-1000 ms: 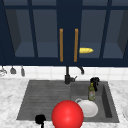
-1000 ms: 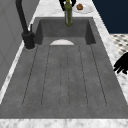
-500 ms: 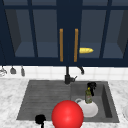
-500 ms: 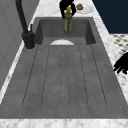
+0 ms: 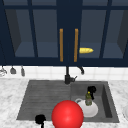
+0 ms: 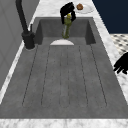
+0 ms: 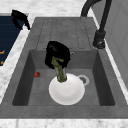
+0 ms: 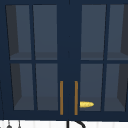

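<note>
Bottle (image 7: 59, 71) is held upright above the white plate (image 7: 67, 91) in the sink basin, my right hand (image 7: 57, 57) curled round its neck; I judge it not yet released; left hand (image 5: 40, 119) idles, fingers unclear.

Right hand (image 6: 67, 10) curled round green bottle (image 6: 66, 26) (upright) over white plate (image 6: 62, 43), left hand (image 6: 122, 63) idle

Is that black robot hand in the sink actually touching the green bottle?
Touching. In the right side view the right robot hand curls round the top of the green bottle, which is held above the white plate.
</note>
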You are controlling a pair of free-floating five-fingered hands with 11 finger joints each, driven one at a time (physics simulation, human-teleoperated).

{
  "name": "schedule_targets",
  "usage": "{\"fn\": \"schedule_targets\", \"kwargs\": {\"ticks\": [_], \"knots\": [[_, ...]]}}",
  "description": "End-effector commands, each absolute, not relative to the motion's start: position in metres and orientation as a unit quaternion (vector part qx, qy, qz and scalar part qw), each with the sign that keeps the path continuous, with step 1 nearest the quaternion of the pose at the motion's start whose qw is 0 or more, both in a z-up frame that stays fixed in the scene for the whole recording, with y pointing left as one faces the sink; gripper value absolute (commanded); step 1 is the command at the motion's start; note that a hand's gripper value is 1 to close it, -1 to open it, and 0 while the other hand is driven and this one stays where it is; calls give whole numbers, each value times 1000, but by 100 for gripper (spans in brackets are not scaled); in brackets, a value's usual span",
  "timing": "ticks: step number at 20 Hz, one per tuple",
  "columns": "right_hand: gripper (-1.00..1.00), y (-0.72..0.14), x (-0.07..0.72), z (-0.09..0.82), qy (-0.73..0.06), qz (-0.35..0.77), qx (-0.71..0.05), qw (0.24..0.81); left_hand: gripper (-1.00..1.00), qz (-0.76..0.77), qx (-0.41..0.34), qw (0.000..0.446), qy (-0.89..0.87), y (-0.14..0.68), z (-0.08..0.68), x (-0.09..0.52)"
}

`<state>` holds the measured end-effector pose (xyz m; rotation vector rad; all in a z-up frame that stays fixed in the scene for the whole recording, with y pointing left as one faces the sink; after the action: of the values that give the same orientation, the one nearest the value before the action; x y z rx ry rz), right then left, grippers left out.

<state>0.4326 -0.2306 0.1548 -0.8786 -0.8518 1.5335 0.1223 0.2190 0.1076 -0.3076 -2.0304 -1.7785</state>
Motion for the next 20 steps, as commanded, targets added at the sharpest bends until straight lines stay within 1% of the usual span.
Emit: {"fn": "schedule_targets", "kwargs": {"ticks": [1, 7, 18, 20], "knots": [[100, -231, 433, 135, -386, 624, -400, 550, 0, -640, -111, 211, -731, 219, 108, 122], [100, -236, 432, 102, -407, 610, -409, 544, 0, -640, -111, 211, -731, 219, 108, 122], [100, -235, 476, 8, -394, 620, -388, 556, 0, -640, -111, 211, -731, 219, 108, 122], [100, -237, 490, 12, -386, 624, -373, 567, 0, -640, -111, 211, -731, 219, 108, 122]]}}
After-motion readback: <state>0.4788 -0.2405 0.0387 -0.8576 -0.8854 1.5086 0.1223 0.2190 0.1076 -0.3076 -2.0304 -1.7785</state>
